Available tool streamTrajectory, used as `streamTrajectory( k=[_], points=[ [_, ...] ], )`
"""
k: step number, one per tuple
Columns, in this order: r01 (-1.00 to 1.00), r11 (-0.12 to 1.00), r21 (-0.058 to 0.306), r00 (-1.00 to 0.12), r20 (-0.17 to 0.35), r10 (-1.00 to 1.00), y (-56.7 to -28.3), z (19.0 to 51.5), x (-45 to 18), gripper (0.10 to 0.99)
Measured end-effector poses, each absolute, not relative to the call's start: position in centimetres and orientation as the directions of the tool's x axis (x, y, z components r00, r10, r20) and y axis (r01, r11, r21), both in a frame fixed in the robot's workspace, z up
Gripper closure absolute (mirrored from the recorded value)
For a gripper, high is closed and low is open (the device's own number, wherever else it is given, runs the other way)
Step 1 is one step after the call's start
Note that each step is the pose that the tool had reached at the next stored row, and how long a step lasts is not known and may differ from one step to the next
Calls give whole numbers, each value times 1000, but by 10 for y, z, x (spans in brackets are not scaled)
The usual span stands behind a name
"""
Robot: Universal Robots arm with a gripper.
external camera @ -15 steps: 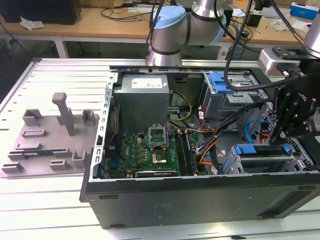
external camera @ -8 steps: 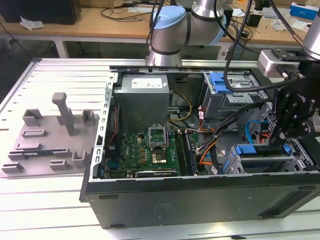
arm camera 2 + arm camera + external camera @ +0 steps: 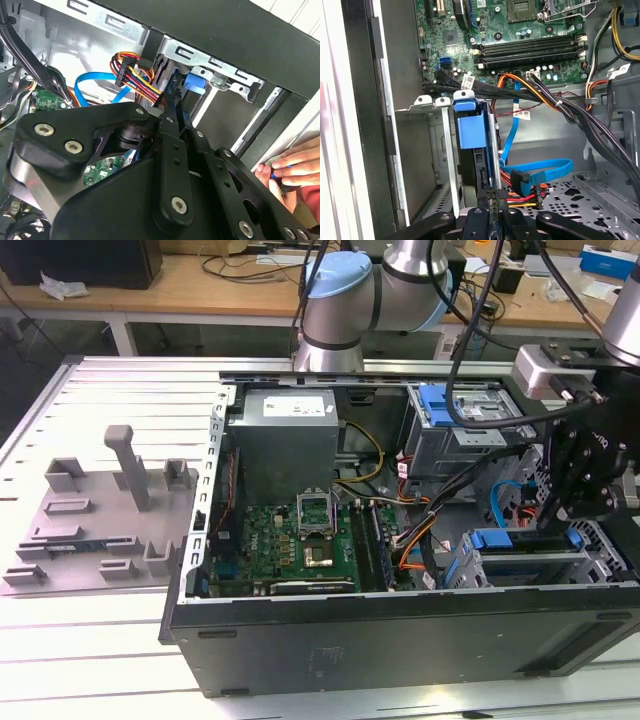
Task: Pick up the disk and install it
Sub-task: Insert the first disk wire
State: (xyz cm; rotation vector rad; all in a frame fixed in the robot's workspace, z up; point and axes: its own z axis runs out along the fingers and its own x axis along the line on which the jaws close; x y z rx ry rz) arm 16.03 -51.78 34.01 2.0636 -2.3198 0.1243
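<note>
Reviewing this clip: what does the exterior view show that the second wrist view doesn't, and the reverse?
Exterior view: the whole open computer case on the metal table, its grey power supply, the motherboard, and a grey fixture at the exterior view's left.

Second wrist view: a person's hand at the case edge, and the black tool close up, its tip at the blue carrier of the disk in the drive cage.

Both: blue carrier plastic, the blue data cable and bundled coloured wires.
</note>
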Motion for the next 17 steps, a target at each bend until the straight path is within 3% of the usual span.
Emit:
streamTrajectory(
  k=[14, 16, 17],
  points=[
    [-993, 115, -37, -117, 77, -990, -519, 335, 159, 906],
    [-993, 114, -37, -117, 78, -990, -519, 337, 157, 784],
    [-993, 114, -38, -117, 78, -990, -519, 340, 156, 667]
  ],
)
